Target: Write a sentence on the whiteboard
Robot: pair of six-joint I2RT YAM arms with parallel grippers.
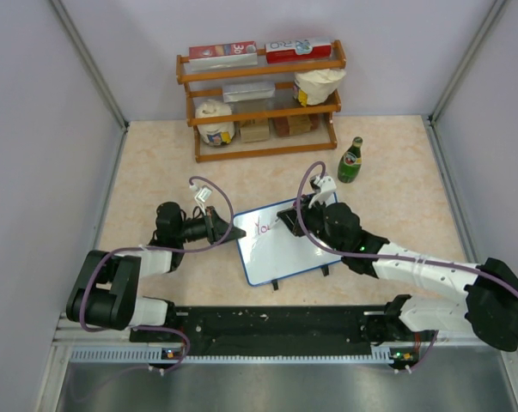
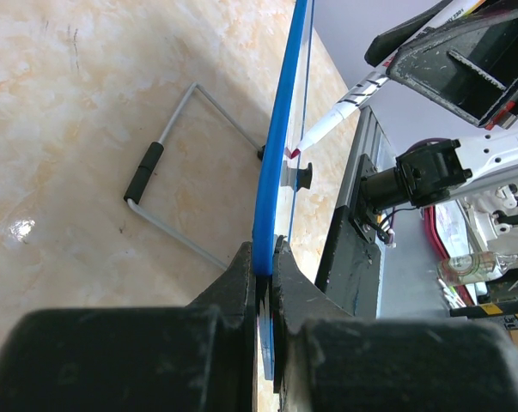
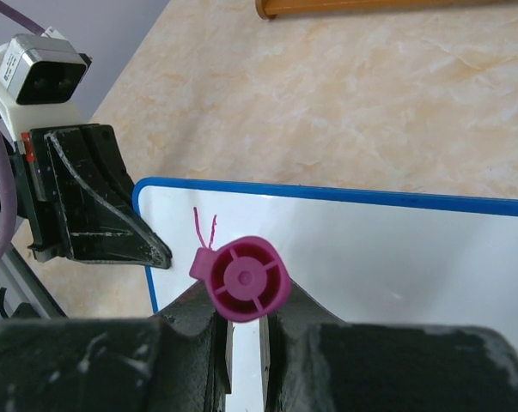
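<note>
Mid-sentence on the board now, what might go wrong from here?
The left pincer clamps only the thin blue edge of the whiteboard, so writing pressure might twist the board loose. The marker in the right pincer works close to the left pincer; a stroke toward it may collide.

My top camera sits above and behind the arm bases, looking down on the whole table from well back. The left wrist camera sights along its own jaws, edge-on and very close to the whiteboard, while the right wrist camera looks down past the marker onto the board's face. All three share the board; the left wrist view also catches the right gripper, and the right wrist view the left gripper.
</note>
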